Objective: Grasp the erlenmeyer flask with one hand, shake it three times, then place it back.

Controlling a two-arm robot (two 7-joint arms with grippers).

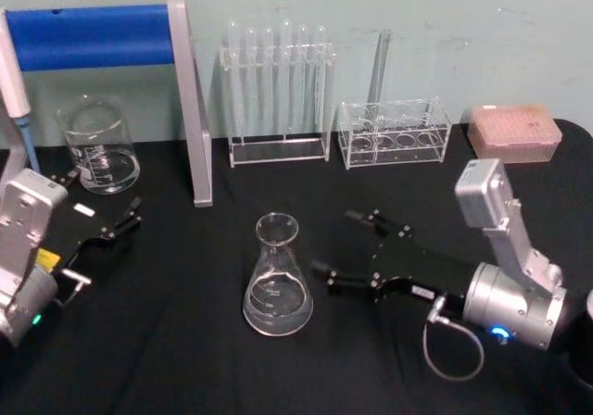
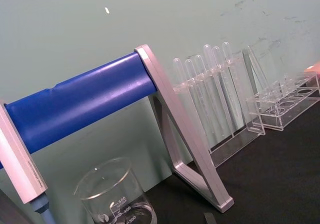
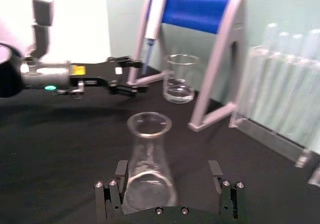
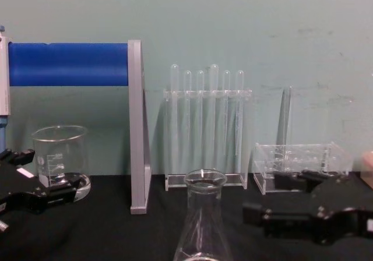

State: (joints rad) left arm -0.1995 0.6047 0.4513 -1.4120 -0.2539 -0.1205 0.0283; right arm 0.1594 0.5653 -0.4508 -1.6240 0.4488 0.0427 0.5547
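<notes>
Right claw w/ jaws wide, just beside upright erlenmeyer flask on black surface, not touching. Left claw parked near beaker, jaws apart.

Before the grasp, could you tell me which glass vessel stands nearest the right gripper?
The erlenmeyer flask, conical and narrow-necked, just ahead of the open right gripper; the straight-sided beaker stands far left.

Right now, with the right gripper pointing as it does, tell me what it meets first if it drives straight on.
The erlenmeyer flask. The right gripper is open, and in the right wrist view the flask stands upright directly ahead between its fingers, untouched. How much gap remains is unclear.
</notes>
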